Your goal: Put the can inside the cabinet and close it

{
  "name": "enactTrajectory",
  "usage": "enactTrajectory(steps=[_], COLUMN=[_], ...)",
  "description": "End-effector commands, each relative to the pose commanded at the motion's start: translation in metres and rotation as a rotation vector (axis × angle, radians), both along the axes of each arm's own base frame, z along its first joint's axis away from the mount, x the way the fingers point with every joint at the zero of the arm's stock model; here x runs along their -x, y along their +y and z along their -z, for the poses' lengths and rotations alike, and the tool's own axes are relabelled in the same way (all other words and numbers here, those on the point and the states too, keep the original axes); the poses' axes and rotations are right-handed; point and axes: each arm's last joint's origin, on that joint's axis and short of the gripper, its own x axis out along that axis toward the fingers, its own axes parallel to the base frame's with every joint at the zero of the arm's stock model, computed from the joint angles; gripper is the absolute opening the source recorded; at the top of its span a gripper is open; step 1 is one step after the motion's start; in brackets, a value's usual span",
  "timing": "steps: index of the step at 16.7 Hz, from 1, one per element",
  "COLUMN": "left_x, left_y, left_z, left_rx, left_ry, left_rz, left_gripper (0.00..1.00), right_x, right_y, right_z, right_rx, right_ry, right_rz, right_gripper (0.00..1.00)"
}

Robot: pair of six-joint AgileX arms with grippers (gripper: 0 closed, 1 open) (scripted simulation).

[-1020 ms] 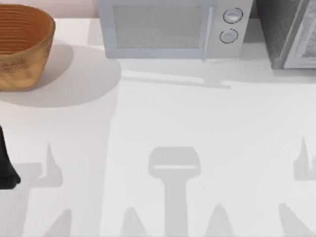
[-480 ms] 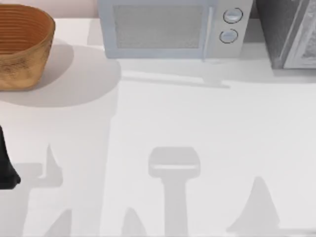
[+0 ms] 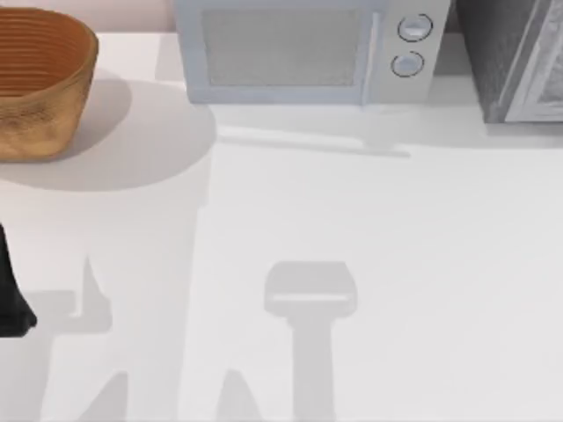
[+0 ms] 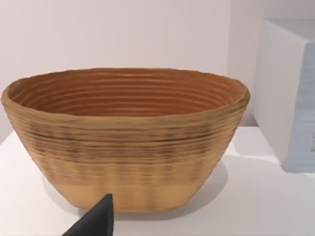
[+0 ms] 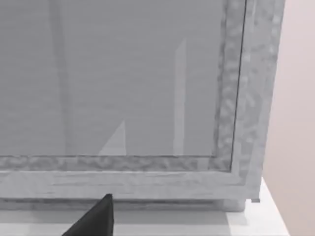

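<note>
Three units stand along the table's (image 3: pixel 369 202) far edge: basket (image 3: pixel 40 123) at the left, microwave (image 3: pixel 290 53) in the middle, cabinet (image 3: pixel 493 53) in the far right corner, partly cut by the top view's edge. I have the left arm (image 3: pixel 10 299) parked at the left edge, near side, well apart from the basket. The left gripper (image 4: pixel 96 221) points at the basket wall from some way off, and I cannot tell its jaw state. The right gripper (image 5: pixel 96 219) faces the cabinet door (image 5: pixel 123 78) from close in, low on the framed panel near one corner and not touching it. Its jaw state I cannot tell either. The door lies flat in its frame with no gap, so I judge it shut. I cannot tell where the can is from these views. Progress, as I judge it: nothing of the task is done. Remaining steps: open the door, fetch the can, place it inside, shut the door. My reading is that the right arm is lining up on the door for the opening step. Change against the earlier top views: one second ago pointed shadows lay on the table's right half, at the right edge and along the near edge. Half a second ago a single pointed shadow remained near the lower right. Now that half is free of them. The left arm, basket, microwave and cabinet have not shifted.
</note>
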Motion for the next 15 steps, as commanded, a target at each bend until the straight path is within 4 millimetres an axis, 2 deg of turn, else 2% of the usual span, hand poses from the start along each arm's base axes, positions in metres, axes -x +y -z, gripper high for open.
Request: enactTrajectory(steps=[3, 9, 12, 15], left_x=[0.000, 0.000, 0.000, 0.000], left_y=[0.000, 0.000, 0.000, 0.000], left_z=[0.000, 0.000, 0.000, 0.000], left_rx=[0.000, 0.000, 0.000, 0.000], left_ry=[0.000, 0.000, 0.000, 0.000], left_rz=[0.000, 0.000, 0.000, 0.000], left_gripper=[1.00, 1.00, 1.00, 1.00], right_x=[0.004, 0.003, -0.004, -0.016], right_y=[-0.011, -0.011, -0.028, -0.054], right_z=[0.006, 0.005, -0.010, -0.042], right_rx=[0.000, -0.004, -0.003, -0.002], right_ry=[0.000, 0.003, 0.002, 0.002], right_rz=[0.000, -0.002, -0.001, 0.000], right_gripper=[1.00, 1.00, 1.00, 1.00])
